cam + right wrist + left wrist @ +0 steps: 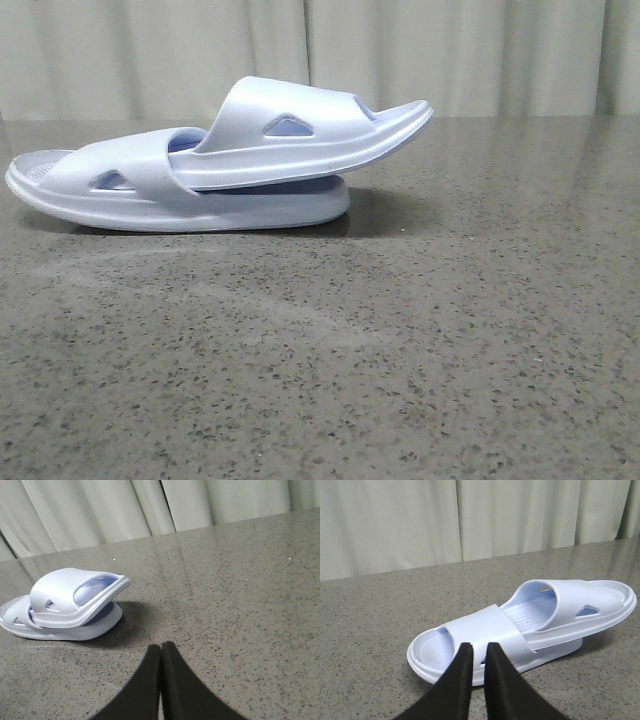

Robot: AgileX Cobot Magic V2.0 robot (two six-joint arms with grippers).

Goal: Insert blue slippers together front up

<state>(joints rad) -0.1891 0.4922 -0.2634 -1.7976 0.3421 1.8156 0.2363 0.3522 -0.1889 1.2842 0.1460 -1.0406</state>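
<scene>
The blue slippers lie nested at the table's back left. The lower slipper (200, 208) lies flat. The upper slipper (300, 125) has one end tucked under the lower one's strap, and its other end points up and to the right. Neither gripper shows in the front view. In the left wrist view my left gripper (479, 647) is empty, with only a thin gap between its fingers, just short of the lower slipper's strap (490, 627). In the right wrist view my right gripper (161, 646) is shut and empty above bare table, well off from the pair (65, 595).
The speckled grey stone table (400, 360) spreads in front of and to the right of the slippers. A pale curtain (450, 50) hangs close behind the table's far edge.
</scene>
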